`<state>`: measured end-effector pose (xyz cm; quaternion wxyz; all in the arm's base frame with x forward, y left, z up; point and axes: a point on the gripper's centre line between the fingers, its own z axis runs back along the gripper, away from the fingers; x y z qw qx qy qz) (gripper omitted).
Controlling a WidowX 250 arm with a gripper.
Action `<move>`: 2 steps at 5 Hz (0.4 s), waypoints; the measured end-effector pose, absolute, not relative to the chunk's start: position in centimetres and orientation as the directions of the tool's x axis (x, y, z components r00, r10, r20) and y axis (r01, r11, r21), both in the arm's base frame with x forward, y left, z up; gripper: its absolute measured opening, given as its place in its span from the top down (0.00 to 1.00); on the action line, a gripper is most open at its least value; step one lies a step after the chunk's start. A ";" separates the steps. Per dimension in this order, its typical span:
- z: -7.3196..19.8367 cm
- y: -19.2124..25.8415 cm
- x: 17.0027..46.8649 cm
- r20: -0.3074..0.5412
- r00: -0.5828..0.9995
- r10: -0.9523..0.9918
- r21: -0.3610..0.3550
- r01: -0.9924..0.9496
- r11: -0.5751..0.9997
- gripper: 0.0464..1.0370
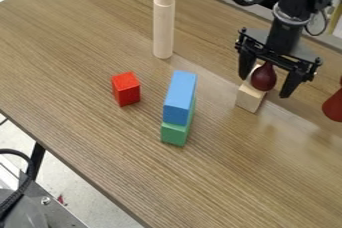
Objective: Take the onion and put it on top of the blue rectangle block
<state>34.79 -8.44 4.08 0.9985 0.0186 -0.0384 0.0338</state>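
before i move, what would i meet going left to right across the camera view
red block → tall wooden piece → blue block on the green one → onion → red thing at the right edge

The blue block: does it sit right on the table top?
No, the blue block lies on top of the green block.

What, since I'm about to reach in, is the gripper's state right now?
Black two-finger gripper: open, its jaws spread wider than the dark red, rounded toy onion between them, not clamped on it.
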 end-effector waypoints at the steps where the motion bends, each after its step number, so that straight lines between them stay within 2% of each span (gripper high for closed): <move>1: 4.1 -8.6 34.8 0.079 0.994 0.070 0.027 -0.073 0.997 0.08; 2: 3.9 -8.5 34.8 0.083 0.992 0.091 0.023 -0.093 0.995 0.35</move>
